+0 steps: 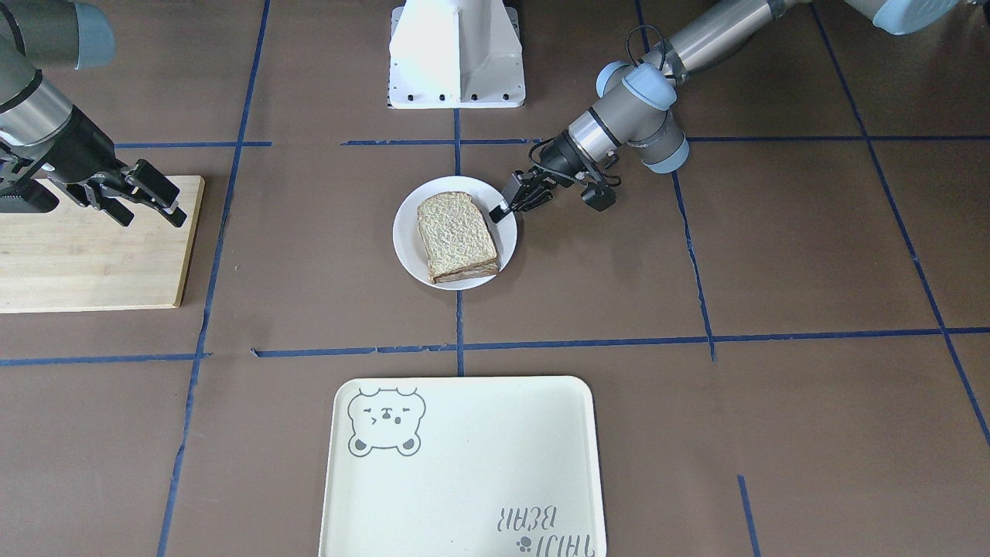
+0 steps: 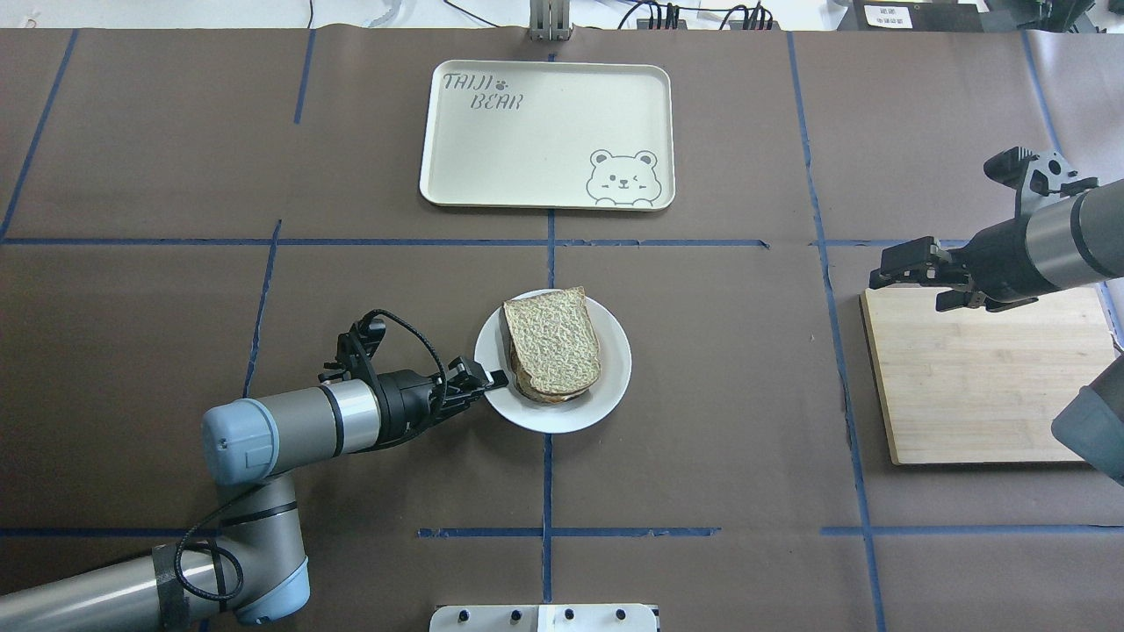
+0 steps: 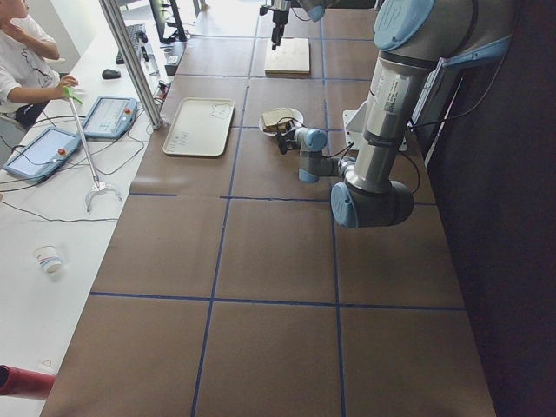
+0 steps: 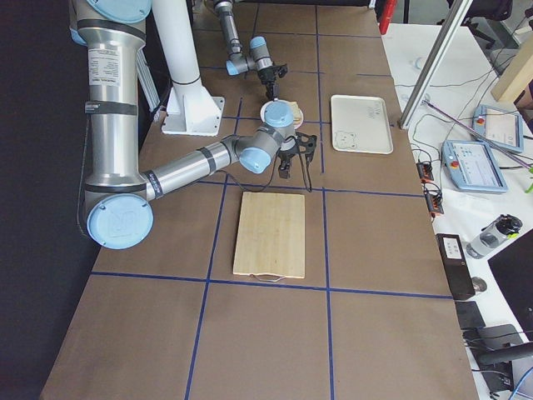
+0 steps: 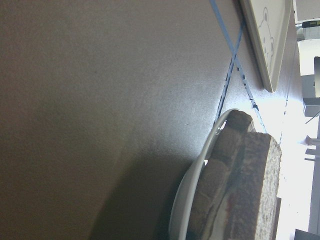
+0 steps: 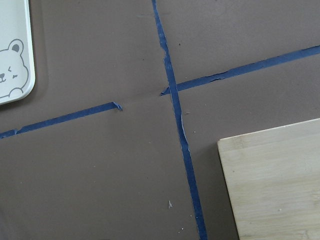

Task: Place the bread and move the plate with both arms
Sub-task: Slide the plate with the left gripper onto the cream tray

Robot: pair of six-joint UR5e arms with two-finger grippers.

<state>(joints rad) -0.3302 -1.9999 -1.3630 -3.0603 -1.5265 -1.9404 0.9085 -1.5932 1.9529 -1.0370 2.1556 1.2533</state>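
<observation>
The bread (image 1: 456, 234) lies as the top slice of a stack on the white plate (image 1: 406, 232), near the table's middle; it also shows in the overhead view (image 2: 553, 349) on the plate (image 2: 615, 369). My left gripper (image 1: 500, 211) reaches in low and is shut on the plate's rim on the robot's left side (image 2: 492, 380). The left wrist view shows the plate's rim (image 5: 200, 170) and the stack's crusts (image 5: 240, 170) very close; the fingers are hidden there. My right gripper (image 1: 147, 207) is open and empty, hovering over the wooden board's corner (image 2: 909, 285).
A cream bear tray (image 2: 544, 132) lies beyond the plate, across a blue tape line. A wooden cutting board (image 2: 983, 377) lies on the robot's right. The white robot base (image 1: 456, 54) stands at the table's near edge. Operators' gear sits past the far edge.
</observation>
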